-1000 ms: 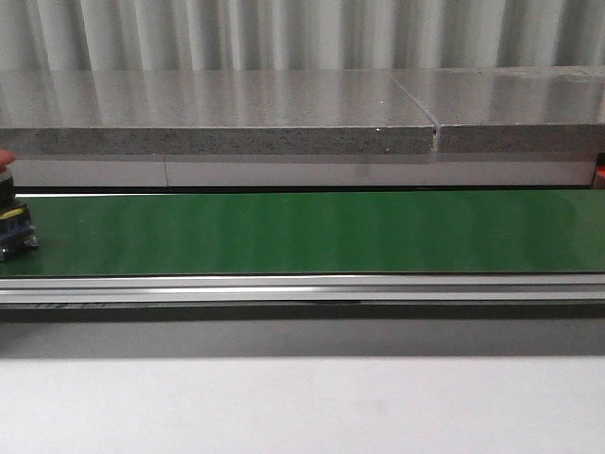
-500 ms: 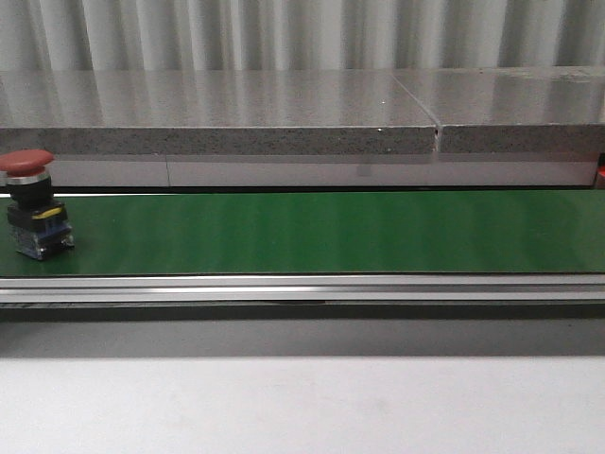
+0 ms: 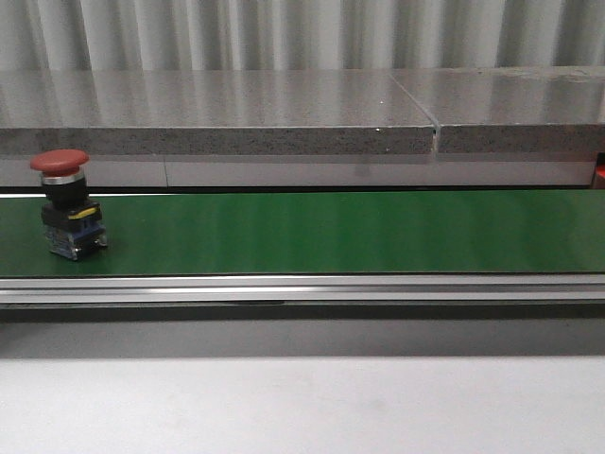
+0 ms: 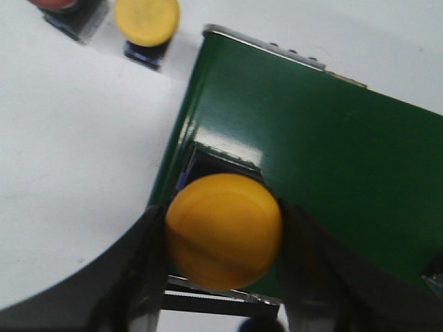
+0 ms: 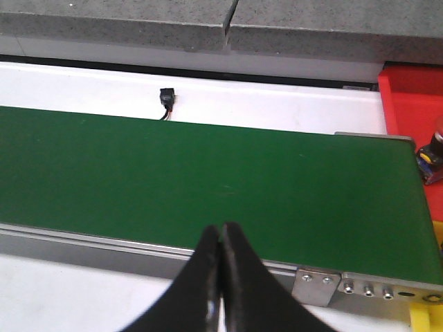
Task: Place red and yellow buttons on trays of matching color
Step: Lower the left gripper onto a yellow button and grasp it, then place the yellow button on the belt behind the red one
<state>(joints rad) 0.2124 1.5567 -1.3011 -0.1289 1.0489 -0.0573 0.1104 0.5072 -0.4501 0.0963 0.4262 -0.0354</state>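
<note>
In the front view a red button (image 3: 66, 202) stands upright on the green belt (image 3: 331, 232), far out toward nine o'clock, its mushroom cap on top and a black, yellow and blue base under it. Neither arm shows in this view, and no tray can be made out there; only a sliver of red sits at the three o'clock edge, too small to name.

The left wrist view shows the left hand (image 4: 223, 273) pinching a yellow button (image 4: 223, 230), one dark finger (image 4: 138, 277) against each side of the cap. The cap hides nearly all of its base. Under it lies one end of the belt. On the white table (image 4: 69, 152) off that end stand another yellow button (image 4: 146, 21) and, just beside it, a button cut off by the frame edge, only a trace of red showing.

In the right wrist view the right hand (image 5: 221, 277) has its fingers pressed together with nothing between them, over the belt's near rail. At three o'clock a red tray (image 5: 408, 97) is partly cut off, and a blurred button base (image 5: 432, 155) sits at the frame edge; whether it rests inside the tray cannot be told. A small black plug (image 5: 166, 97) lies on the white strip beyond the belt.
</note>
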